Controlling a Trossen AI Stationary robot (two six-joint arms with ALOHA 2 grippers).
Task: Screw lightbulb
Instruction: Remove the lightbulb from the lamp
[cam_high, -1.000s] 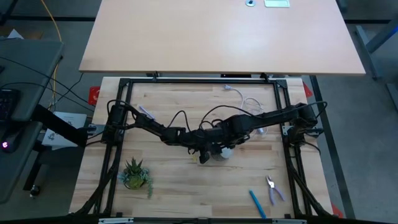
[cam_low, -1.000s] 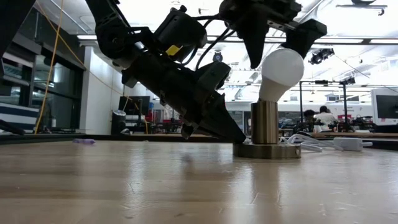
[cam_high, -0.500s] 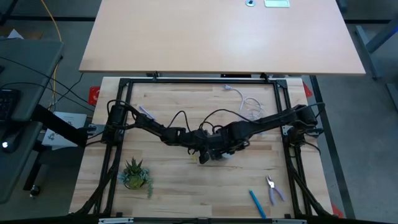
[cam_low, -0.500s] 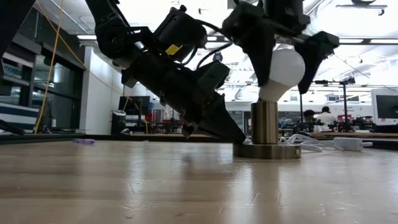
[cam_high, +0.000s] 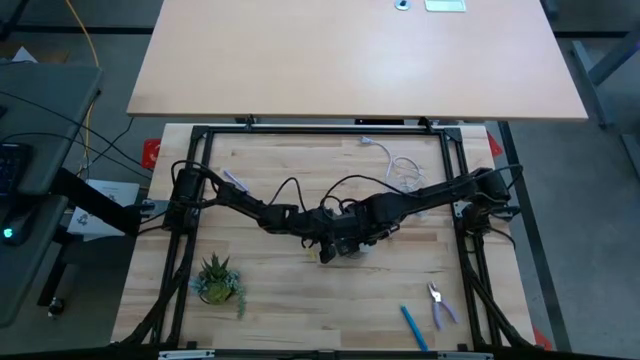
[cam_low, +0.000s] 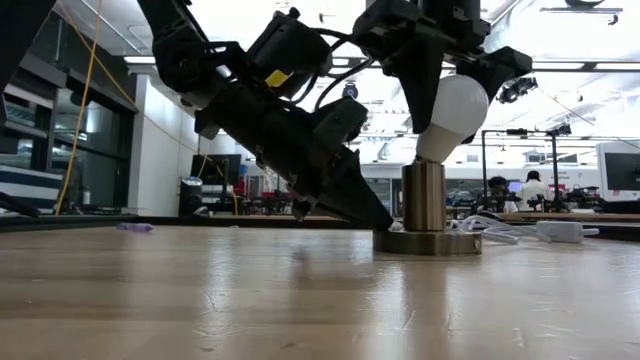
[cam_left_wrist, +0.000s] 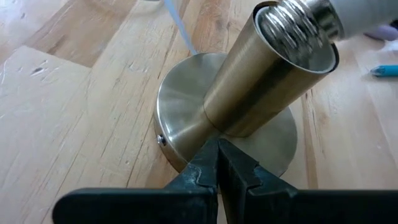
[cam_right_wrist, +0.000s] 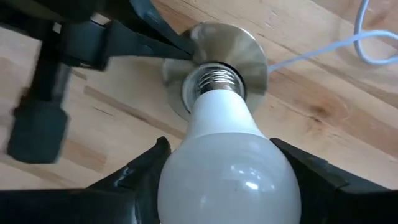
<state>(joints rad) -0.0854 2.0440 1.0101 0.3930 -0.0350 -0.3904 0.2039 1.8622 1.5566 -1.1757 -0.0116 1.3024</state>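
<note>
Right pincer (cam_right_wrist: 227, 171) grasps the lightbulb (cam_low: 452, 112), tilted, its screw base at the socket (cam_low: 426, 205) mouth. Left pincer (cam_left_wrist: 217, 163), clenched, presses the socket's round base mid-tabletop (cam_high: 290, 300).

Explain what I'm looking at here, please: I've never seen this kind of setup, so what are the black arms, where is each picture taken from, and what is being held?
These are two robot arms at a wooden table, each ending in a two-finger claw. One picture looks straight down, one looks level across the tabletop, and two come from cameras on the wrists. The right claw grips the white lightbulb, whose threaded base sits tilted in the mouth of the brass-coloured socket. The left claw, fingers shut, presses on the socket's round base to steady it. Also on the table: a small potted plant, pliers, a blue pen and a white cord.
</note>
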